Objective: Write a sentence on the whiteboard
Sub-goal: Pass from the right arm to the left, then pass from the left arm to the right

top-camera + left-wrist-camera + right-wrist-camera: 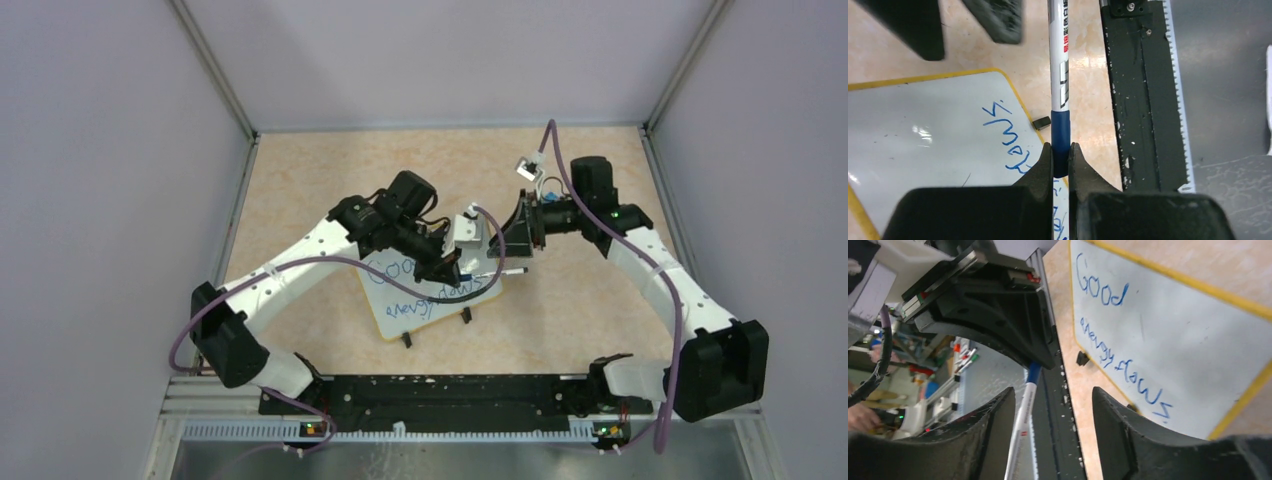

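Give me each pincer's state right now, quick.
Left pincer: closed on the blue marker.
Right pincer: open beside the marker, not gripping it.

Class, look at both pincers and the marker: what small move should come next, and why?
Probably draw the right pincer back from the marker. It stands open beside the barrel, the left pincer is shut on the blue end, and the sentence already fills two lines of the whiteboard.

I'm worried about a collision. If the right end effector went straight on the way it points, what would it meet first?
Probably the left end effector, shut on the marker, whose barrel runs beside the right end effector's open fingers. Depth is unclear; the whiteboard lies off to the side.
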